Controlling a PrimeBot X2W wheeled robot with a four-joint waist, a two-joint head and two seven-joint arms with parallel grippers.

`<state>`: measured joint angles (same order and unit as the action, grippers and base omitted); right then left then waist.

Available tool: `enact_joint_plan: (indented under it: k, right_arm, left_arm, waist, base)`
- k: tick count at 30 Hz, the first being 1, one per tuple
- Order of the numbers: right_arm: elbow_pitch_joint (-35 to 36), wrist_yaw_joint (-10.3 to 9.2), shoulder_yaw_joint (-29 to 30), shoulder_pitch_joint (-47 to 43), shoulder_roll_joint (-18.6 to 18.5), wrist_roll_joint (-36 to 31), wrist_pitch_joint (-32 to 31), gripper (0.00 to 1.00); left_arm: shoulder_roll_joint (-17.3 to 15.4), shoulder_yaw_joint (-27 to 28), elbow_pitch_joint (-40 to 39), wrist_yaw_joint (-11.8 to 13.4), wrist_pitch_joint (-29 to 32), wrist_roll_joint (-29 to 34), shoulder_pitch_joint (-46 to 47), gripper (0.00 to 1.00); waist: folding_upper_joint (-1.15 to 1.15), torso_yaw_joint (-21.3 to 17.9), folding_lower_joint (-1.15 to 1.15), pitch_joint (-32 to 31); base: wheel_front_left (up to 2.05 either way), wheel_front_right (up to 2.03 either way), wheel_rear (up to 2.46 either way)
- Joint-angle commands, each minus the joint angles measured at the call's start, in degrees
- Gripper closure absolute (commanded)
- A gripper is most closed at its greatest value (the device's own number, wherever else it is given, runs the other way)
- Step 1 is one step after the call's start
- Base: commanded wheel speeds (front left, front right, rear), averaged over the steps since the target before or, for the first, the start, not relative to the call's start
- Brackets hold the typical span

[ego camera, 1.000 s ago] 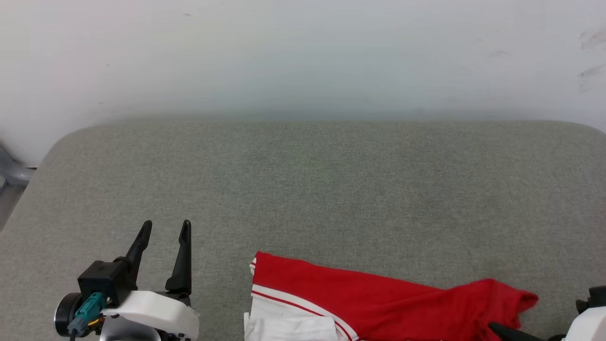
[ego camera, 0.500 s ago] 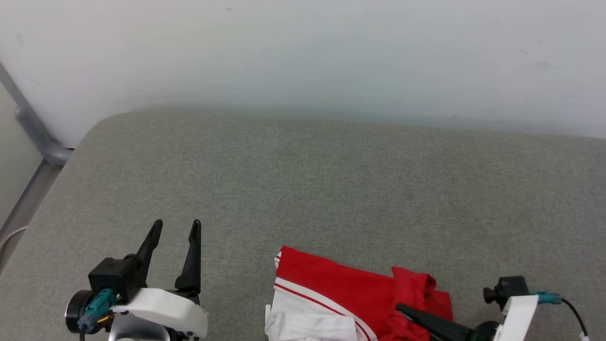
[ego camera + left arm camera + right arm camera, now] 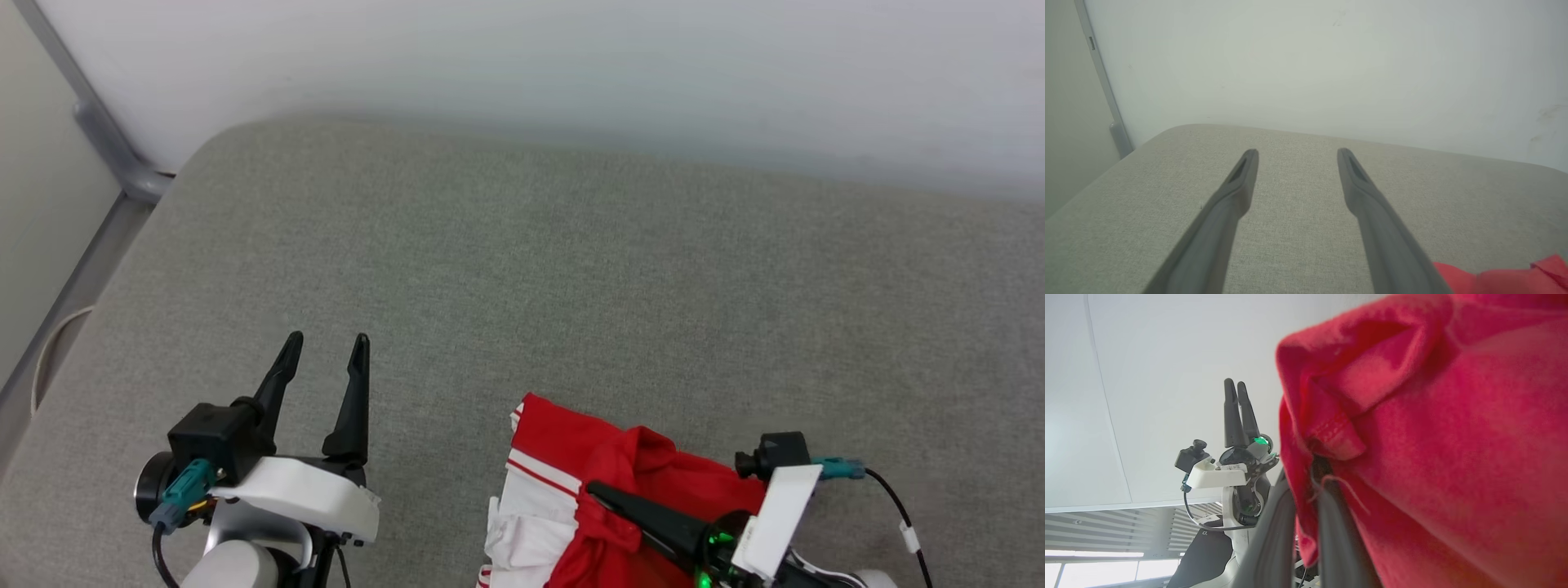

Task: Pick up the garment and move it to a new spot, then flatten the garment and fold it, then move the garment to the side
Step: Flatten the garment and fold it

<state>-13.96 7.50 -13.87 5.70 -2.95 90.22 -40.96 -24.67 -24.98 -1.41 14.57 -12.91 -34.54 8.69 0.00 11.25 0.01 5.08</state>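
Note:
The garment (image 3: 571, 445), red with a white striped-trim sleeve (image 3: 531, 523), lies bunched at the near edge of the grey cushion (image 3: 571, 269). My right gripper (image 3: 594, 490) points left over it, shut on a gathered fold of red cloth. In the right wrist view the red garment (image 3: 1433, 449) drapes over my right gripper (image 3: 1308, 486), its fingers (image 3: 1274, 539) pinching a hem. My left gripper (image 3: 326, 339) stands open over bare cushion left of the shirt, touching nothing. In the left wrist view my left gripper (image 3: 1297, 153) spreads wide, with a red garment corner (image 3: 1494, 281) at lower right.
A white wall (image 3: 571, 57) backs the cushion. A grey metal rail (image 3: 106, 139) runs down the far left beside the cushion's rounded corner. A black cable (image 3: 894, 506) trails from my right wrist. The left gripper (image 3: 1237, 396) appears upright in the right wrist view.
The camera has turned left. My right gripper has carried the shirt's right end leftward over the rest, bunching it. The left gripper stays open, as before.

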Motion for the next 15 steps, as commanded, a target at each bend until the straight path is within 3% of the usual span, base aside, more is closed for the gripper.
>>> enact_joint_plan:
  k: [1,4,6,7,15]
  right_arm:
    - [-0.8,-0.03,-1.0,1.4,0.1,0.3,1.3,1.0]
    - [-2.8,-0.03,-3.5,2.9,0.1,-0.5,3.7,1.0]
    - [-4.1,-0.03,-4.7,3.7,0.1,-0.7,5.1,0.59]
    - [-4.5,-0.03,-5.2,4.1,0.1,-1.1,5.7,0.0]
    - [-3.4,-0.02,-7.5,5.2,-0.3,-4.4,8.9,0.0]
  left_arm:
    - [0.4,0.0,0.5,-0.5,-0.4,0.2,0.9,0.0]
    - [1.2,-0.3,1.3,-0.9,-0.8,0.2,1.8,0.0]
    - [1.5,-0.4,2.1,-1.2,-1.0,0.3,2.4,0.0]
    - [1.6,-0.3,2.4,-1.4,-1.1,0.4,2.5,0.0]
    - [2.1,-0.2,4.2,-2.0,-1.6,0.5,3.0,0.0]
  waist:
    - [0.0,0.3,-0.01,1.7]
    - [0.0,0.1,-0.01,3.1]
    - [0.0,-0.1,-0.01,3.6]
    - [0.0,-0.2,-0.01,3.7]
    - [0.0,-1.4,-0.01,2.8]
  base:
    - [0.0,0.0,0.0]
    - [0.0,0.0,0.0]
    - [0.0,0.0,0.0]
    - [0.0,0.0,0.0]
    - [0.0,0.0,0.0]
